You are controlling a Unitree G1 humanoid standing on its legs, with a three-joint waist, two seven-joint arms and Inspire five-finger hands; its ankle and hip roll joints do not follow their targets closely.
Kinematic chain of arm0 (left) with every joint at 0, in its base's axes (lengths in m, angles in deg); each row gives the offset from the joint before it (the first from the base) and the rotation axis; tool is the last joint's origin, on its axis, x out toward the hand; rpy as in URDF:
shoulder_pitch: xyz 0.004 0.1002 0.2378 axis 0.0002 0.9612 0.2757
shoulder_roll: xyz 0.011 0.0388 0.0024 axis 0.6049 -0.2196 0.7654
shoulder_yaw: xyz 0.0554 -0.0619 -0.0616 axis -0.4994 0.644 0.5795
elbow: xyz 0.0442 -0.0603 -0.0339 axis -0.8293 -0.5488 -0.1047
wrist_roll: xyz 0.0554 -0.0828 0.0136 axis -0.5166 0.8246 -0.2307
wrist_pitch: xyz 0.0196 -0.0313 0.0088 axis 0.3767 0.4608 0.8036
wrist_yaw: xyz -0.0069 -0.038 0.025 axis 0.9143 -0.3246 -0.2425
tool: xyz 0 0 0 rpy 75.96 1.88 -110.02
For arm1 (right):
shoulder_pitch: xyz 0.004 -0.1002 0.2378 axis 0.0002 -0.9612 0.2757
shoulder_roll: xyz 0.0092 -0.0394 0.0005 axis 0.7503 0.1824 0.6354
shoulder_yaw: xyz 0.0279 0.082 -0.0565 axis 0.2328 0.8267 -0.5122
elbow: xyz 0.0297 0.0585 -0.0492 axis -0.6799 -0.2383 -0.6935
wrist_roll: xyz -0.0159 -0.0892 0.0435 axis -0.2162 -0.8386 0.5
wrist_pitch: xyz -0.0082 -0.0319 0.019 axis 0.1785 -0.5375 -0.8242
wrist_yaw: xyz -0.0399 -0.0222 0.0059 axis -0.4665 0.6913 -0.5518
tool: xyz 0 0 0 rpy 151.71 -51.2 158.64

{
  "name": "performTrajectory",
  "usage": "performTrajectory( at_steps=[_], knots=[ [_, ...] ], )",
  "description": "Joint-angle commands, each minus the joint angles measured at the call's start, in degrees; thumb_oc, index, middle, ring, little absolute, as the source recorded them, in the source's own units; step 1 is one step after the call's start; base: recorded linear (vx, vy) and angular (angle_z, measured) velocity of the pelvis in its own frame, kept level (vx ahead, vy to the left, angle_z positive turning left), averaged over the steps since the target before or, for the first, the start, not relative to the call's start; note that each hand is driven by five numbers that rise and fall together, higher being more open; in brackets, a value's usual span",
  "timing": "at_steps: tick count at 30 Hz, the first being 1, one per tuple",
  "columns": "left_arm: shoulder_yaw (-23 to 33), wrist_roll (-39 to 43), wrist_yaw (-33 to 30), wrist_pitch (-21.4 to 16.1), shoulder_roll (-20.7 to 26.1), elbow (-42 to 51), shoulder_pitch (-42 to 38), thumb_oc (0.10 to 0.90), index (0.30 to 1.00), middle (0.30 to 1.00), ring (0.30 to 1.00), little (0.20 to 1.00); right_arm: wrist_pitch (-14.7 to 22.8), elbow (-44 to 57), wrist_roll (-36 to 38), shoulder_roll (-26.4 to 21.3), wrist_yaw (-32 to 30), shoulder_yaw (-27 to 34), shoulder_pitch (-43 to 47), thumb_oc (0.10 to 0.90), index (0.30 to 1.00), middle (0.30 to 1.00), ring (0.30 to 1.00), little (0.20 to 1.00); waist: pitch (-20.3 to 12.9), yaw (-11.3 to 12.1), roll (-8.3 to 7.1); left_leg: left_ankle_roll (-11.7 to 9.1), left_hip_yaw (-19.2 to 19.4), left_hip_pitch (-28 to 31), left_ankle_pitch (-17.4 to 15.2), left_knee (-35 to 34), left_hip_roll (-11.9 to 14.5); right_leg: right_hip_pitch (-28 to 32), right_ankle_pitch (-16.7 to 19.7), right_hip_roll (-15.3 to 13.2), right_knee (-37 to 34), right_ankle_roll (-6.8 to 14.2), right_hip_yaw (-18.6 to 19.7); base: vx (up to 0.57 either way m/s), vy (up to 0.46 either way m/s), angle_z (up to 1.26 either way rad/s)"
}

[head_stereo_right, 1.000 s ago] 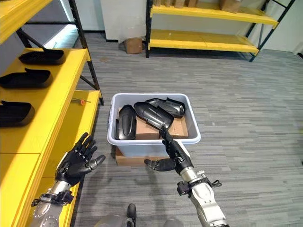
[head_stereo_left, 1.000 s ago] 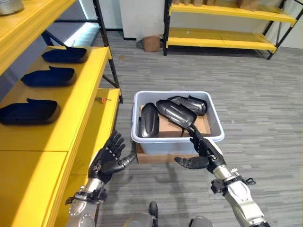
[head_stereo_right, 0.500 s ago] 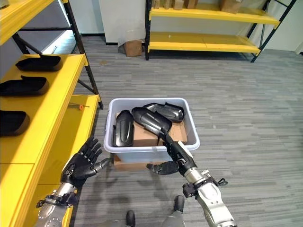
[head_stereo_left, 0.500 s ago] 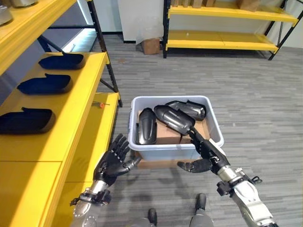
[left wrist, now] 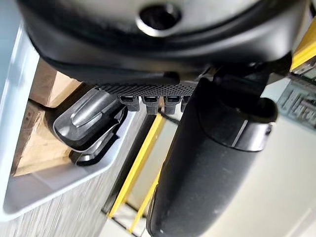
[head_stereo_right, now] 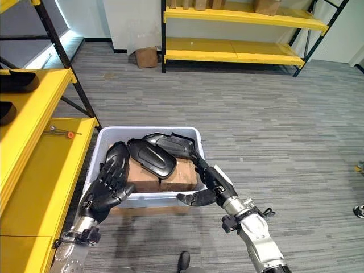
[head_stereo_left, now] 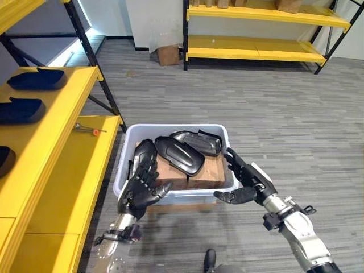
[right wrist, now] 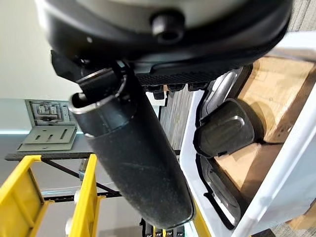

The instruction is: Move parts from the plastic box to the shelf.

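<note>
grey floor, plastic box, yellow shelf

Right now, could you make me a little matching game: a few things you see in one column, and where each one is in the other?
Things:
1. left hand
2. right hand
3. screwdriver
4. small cardboard box

Places:
A. on the floor by the far shelf
B. on the lower yellow shelf
C. at the plastic box's left near corner
D. at the plastic box's right near corner

Pairs: 1-C, 2-D, 3-B, 4-A

Left hand and right hand hang low with fingers spread, palms facing each other
</note>
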Motion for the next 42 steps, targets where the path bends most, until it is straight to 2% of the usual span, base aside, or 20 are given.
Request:
performTrajectory(
  at_steps=[1,2,3,4,5,7,8,10,12,15,18,21,24,28,32,37,38,39,42],
  knots=[
    [1.49,-0.73,0.54,-6.74,1.23,3.61,-3.23,0.9,1.0,1.0,1.0,1.0,8.65,5.33,4.43,-2.05,1.54,4.57,2.31,0.9,1.0,1.0,1.0,1.0,-2.4,-0.72,-0.01,3.67,5.43,-1.13,-6.04,9.55,-1.73,-0.83,-3.16,-2.0,1.91,2.69,1.41,0.11,-0.081,0.22],
    [1.51,-0.98,0.09,-6.79,1.24,3.29,-3.47,0.9,1.0,1.0,1.0,1.0,8.76,5.12,4.51,-1.94,1.65,4.44,2.48,0.9,1.0,1.0,1.0,1.0,-2.22,-0.59,0.21,3.99,4.83,-1.93,-6.09,9.14,-2.86,-0.62,-3.21,-1.69,1.92,2.74,1.79,0.12,-0.06,0.21],
    [1.61,-1.26,-0.52,-6.52,1.25,3.16,-3.69,0.9,1.0,1.0,1.0,1.0,8.56,4.75,3.85,-1.47,1.28,3.77,3.24,0.9,1.0,1.0,1.0,1.0,-1.91,-0.32,0.66,4.58,4.36,-2.54,-6.0,5.69,-5.06,-0.25,-3.49,-1.06,2.14,2.88,2.69,0.12,-0.013,0.08],
    [1.61,-1.27,-0.53,-6.52,1.25,3.17,-3.69,0.9,1.0,1.0,1.0,1.0,8.55,4.75,3.84,-1.46,1.28,3.76,3.25,0.9,1.0,1.0,1.0,1.0,-1.86,-0.31,0.61,4.6,4.41,-2.41,-5.97,5.57,-5.12,-0.19,-3.51,-1.11,2.15,2.9,2.72,0.18,0.05,0.01],
    [1.65,-1.92,-1.0,-6.4,1.12,3.5,-3.53,0.9,1.0,1.0,1.0,1.0,7.93,4.85,3.2,-1.02,0.84,3.27,3.72,0.9,1.0,1.0,1.0,1.0,-1.79,-0.22,1.13,4.66,4.72,-2.09,-5.74,1.21,-5.87,0.23,-3.81,-0.69,2.25,3.02,2.85,0.15,0.102,-0.08],
    [1.68,-1.44,-0.83,-6.47,1.05,3.83,-2.81,0.9,1.0,1.0,1.0,1.0,7.55,5.23,2.51,-0.65,0.65,2.85,3.53,0.9,1.0,1.0,1.0,1.0,-1.56,0.06,1.94,4.1,4.07,-1.75,-3.31,-6.69,-6.5,1.31,-4.22,-0.25,2.18,3.32,3.22,0.22,0.177,-0.06],
    [2.12,-0.82,0.01,-6.27,1.12,4.27,-1.81,0.9,1.0,1.0,1.0,1.0,7.7,5.81,2.09,-0.55,0.76,2.83,2.73,0.9,1.0,1.0,1.0,1.0,-1.6,0.48,2.79,3.18,3.0,-2.6,0.04,-12.64,-5.94,2.37,-4.75,0.38,1.99,3.49,3.74,0.22,0.181,-0.02],
    [2.61,0.22,1.34,-6.05,0.99,4.39,-0.69,0.9,1.0,1.0,1.0,1.0,7.64,6.52,3.32,-0.59,1.01,2.47,1.69,0.9,1.0,1.0,1.0,1.0,-1.38,1.07,3.5,1.97,1.11,-4.18,4.87,-17.05,-4.45,3.92,-5.65,0.92,1.97,3.28,4.47,0.21,0.195,-0.08],
    [3.25,0.66,1.69,-6.07,0.99,3.89,0.07,0.9,1.0,1.0,1.0,1.0,7.77,6.52,2.78,-0.52,0.96,1.57,1.68,0.9,1.0,1.0,1.0,1.0,-1.12,1.68,3.72,1.77,-1.1,-5.59,6.03,-17.75,-4.03,4.51,-6.39,0.76,2.45,3.24,5.42,0.15,0.175,-0.24],
    [3.09,1.49,2.71,-7.37,0.79,0.73,-0.33,0.9,1.0,1.0,1.0,1.0,8.47,6.03,2.06,-0.6,0.52,0.09,1.84,0.9,1.0,1.0,1.0,1.0,-0.9,1.63,3.8,2.49,0.14,-5.25,3.67,-18.13,-3.86,4.66,-7.06,-0.48,3.22,3.43,5.0,0.1,0.194,-0.56],
    [3.44,-0.07,3.07,-8.53,0.8,-1.77,-0.01,0.9,1.0,1.0,1.0,1.0,7.98,5.72,6.49,-0.41,3.34,1.42,0.0,0.9,1.0,1.0,1.0,1.0,-1.08,1.43,3.44,3.24,1.37,-3.16,0.36,-18.96,-4.67,5.2,-7.56,-1.53,3.69,4.12,3.98,0.15,0.2,-0.25],
    [4.15,-0.45,2.93,-7.58,1.65,-1.77,0.26,0.9,1.0,1.0,1.0,1.0,8.09,5.95,6.56,-0.68,3.96,3.23,-1.14,0.9,1.0,1.0,1.0,1.0,-1.41,1.46,3.27,3.71,1.62,-1.13,-0.51,-20.72,-5.4,5.46,-7.4,-2.0,3.37,4.53,3.25,0.19,0.191,0.05],
    [4.04,-1.33,2.94,-6.77,2.55,-0.69,0.02,0.9,1.0,1.0,1.0,1.0,8.94,6.28,4.68,-0.56,1.36,3.61,-0.77,0.9,1.0,1.0,1.0,1.0,-1.78,2.09,2.97,4.29,1.05,1.04,-0.67,-23.82,-6.58,4.68,-5.59,-2.9,1.86,5.89,3.01,0.12,0.147,0.15],
    [3.82,-1.62,3.06,-6.72,3.13,-0.08,0.04,0.9,1.0,1.0,1.0,1.0,10.3,6.13,1.33,-0.28,-3.21,3.94,0.72,0.9,1.0,1.0,1.0,1.0,-1.95,2.77,2.92,4.88,0.55,2.02,-0.84,-25.74,-7.57,4.25,-5.25,-3.34,1.7,6.55,2.94,0.1,0.148,0.19],
    [3.98,-0.44,4.34,-6.34,3.81,0.21,0.15,0.9,1.0,1.0,1.0,1.0,10.84,5.65,4.25,0.01,-3.74,4.96,3.16,0.9,1.0,1.0,1.0,1.0,-2.19,4.24,2.62,6.36,0.98,0.84,-2.48,-24.14,-8.85,4.23,-7.45,-3.54,4.76,6.33,1.62,0.1,0.188,0.1],
    [3.56,-0.33,6.72,-4.62,4.28,0.43,-0.33,0.9,1.0,1.0,1.0,1.0,11.36,5.23,2.43,-0.13,-6.43,6.21,5.46,0.9,1.0,1.0,1.0,1.0,-2.03,5.38,2.02,8.44,1.53,-0.7,-5.03,-20.26,-10.23,3.99,-10.24,-3.59,10.47,6.0,0.73,0.07,0.14,0.06],
    [3.72,-0.97,6.13,-3.62,4.43,0.64,-0.2,0.9,1.0,1.0,1.0,1.0,10.53,4.73,1.8,-0.05,-6.58,6.49,6.04,0.9,1.0,1.0,1.0,1.0,-1.66,5.57,1.84,9.35,1.85,-0.4,-6.01,-19.28,-10.73,1.8,-9.12,-4.17,14.78,6.75,0.22,0.06,0.13,0.12],
    [3.71,-1.78,5.58,-3.87,4.49,0.68,-0.15,0.9,1.0,1.0,1.0,1.0,10.4,4.47,1.33,0.04,-6.72,6.42,6.28,0.9,1.0,1.0,1.0,1.0,-1.45,5.58,1.8,9.57,1.88,-0.16,-6.29,-19.09,-10.82,0.45,-8.22,-4.62,16.19,7.21,0.32,0.06,0.082,0.07],
    [3.56,1.58,5.45,-3.58,4.99,1.19,0.24,0.9,1.0,1.0,1.0,1.0,11.43,2.24,0.6,-0.51,-5.24,5.42,7.94,0.9,1.0,1.0,1.0,1.0,0.02,5.9,2.17,8.71,2.12,1.02,-6.33,-18.48,-9.46,-1.58,-6.44,-6.22,13.78,7.89,0.47,0.0,-0.074,-0.2]
  ],
)
